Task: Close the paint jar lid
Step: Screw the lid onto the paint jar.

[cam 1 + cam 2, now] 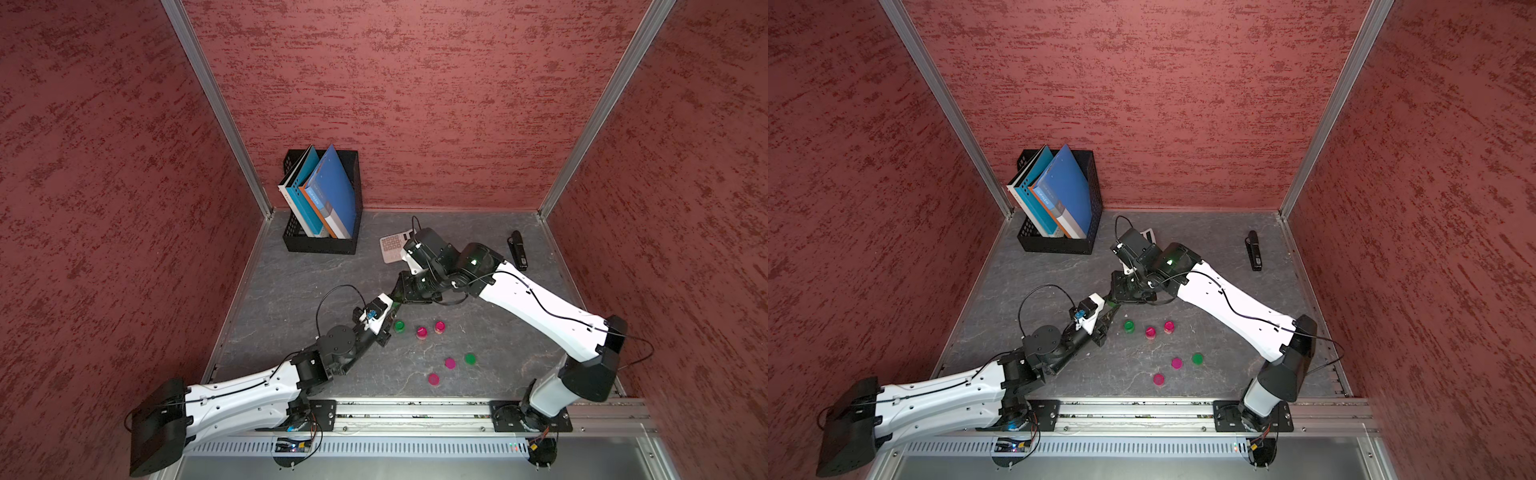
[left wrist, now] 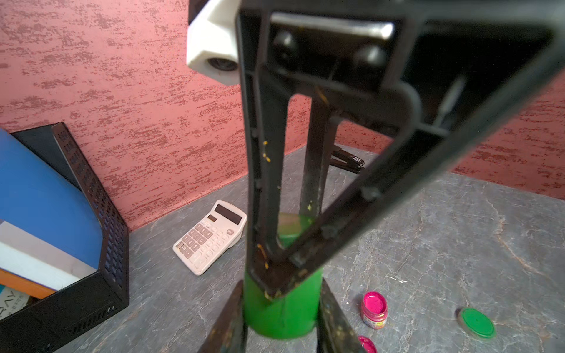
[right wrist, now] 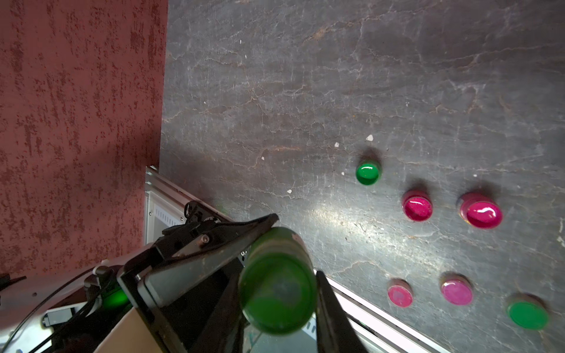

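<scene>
A green paint jar (image 2: 281, 314) hangs above the table between my two grippers. My left gripper (image 2: 281, 293) is shut on its bright green body. My right gripper (image 3: 278, 293) comes from the opposite side and is shut on the green lid (image 3: 276, 302) at the jar's other end; the lid's flat face fills the space between those fingers. In both top views the two grippers meet tip to tip, left (image 1: 390, 312) and right (image 1: 397, 297), and they hide the jar almost wholly.
On the table, right of the grippers, stand an open green jar (image 1: 399, 326) and two open pink jars (image 1: 421, 332) (image 1: 439, 326). Nearer the front lie two pink lids (image 1: 450, 363) (image 1: 433, 379) and a green lid (image 1: 470, 358). A calculator (image 1: 390, 249), a stapler (image 1: 517, 249) and a black book box (image 1: 320, 245) sit at the back.
</scene>
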You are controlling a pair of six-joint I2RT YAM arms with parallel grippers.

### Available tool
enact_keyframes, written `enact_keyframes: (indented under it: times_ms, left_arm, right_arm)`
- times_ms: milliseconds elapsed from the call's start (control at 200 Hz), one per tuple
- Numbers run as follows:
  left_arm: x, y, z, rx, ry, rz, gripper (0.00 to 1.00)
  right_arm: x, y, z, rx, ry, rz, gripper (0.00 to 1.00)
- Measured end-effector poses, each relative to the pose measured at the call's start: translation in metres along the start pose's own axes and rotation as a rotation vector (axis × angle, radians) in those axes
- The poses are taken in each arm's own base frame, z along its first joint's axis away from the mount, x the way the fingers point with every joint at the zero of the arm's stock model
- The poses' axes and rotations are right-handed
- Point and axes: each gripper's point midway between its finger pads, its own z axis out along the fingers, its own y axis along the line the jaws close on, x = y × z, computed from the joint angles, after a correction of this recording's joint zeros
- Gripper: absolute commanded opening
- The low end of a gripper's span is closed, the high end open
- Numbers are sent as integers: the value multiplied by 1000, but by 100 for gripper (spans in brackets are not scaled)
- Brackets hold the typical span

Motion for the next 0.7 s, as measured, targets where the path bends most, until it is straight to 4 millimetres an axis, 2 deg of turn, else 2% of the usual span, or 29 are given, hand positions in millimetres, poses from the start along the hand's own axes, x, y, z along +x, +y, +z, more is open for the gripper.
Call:
enact_keyframes:
  times_ms: [65,140,175,301,501,701]
  left_arm:
    - [-5,2,2,-12,-13,-2,24]
    - [-23,5,3,-24,-57,-24,24]
    - [-33,6,4,-23,-86,-35,24]
    - [-43,9,2,-18,-124,-55,24]
    - [-44,12,-7,13,-155,-119,24]
    - [-25,36,-11,-43,-140,-205,24]
  right_arm:
    - [-2,2,0,-9,-8,10,41]
    - [0,7,0,-30,3,7,45]
    - [3,12,0,-45,13,1,45]
    - [2,19,-8,-66,0,-2,48]
    - [6,24,-13,-76,2,-33,53]
    - [5,31,-38,-78,-15,-99,57]
